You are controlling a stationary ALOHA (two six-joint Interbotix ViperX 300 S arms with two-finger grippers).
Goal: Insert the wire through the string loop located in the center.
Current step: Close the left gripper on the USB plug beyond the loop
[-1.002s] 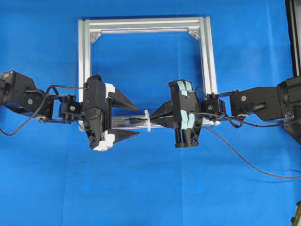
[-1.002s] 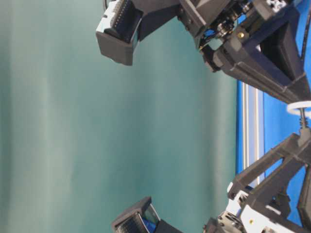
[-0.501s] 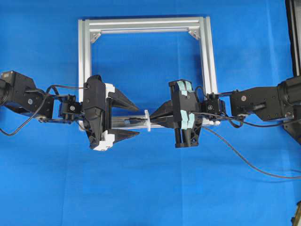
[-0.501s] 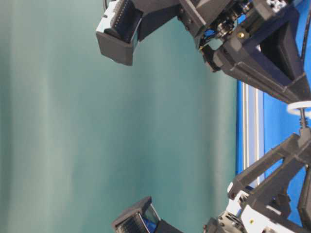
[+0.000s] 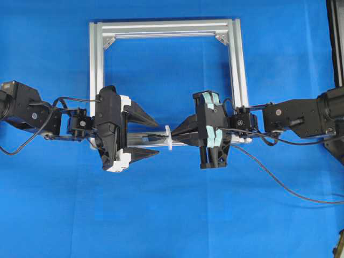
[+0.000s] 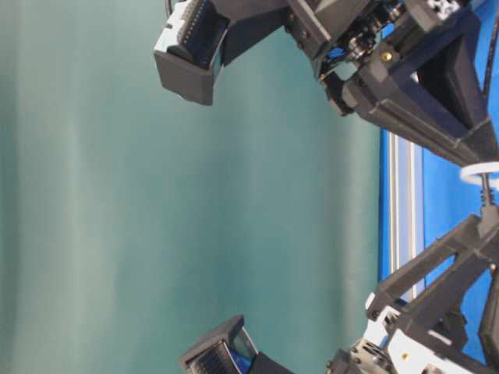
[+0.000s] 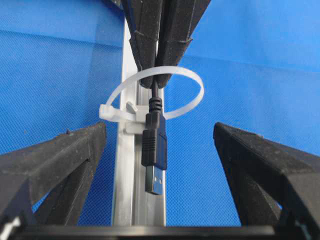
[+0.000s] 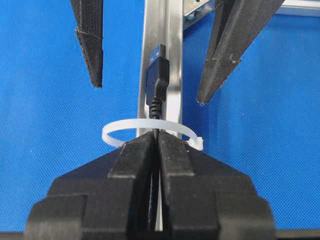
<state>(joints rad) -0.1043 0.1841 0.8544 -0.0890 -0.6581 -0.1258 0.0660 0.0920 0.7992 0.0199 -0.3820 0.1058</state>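
Pinching the wire (image 8: 156, 134) just behind its plug, the right gripper (image 8: 156, 141) is clenched on it, and the plug (image 7: 153, 145) already pokes through the string loop (image 7: 190, 85) over the silver frame rail (image 7: 126, 200); the left gripper (image 7: 160, 145) stands released, a finger on either side; it should close squarely on the plug body, clear of the loop, before the right lets go.

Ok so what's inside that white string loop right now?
The wire runs through the string loop, plug already past it, pinched by the right gripper. The frame rail lies beneath. The wire behind the fingers is hidden.
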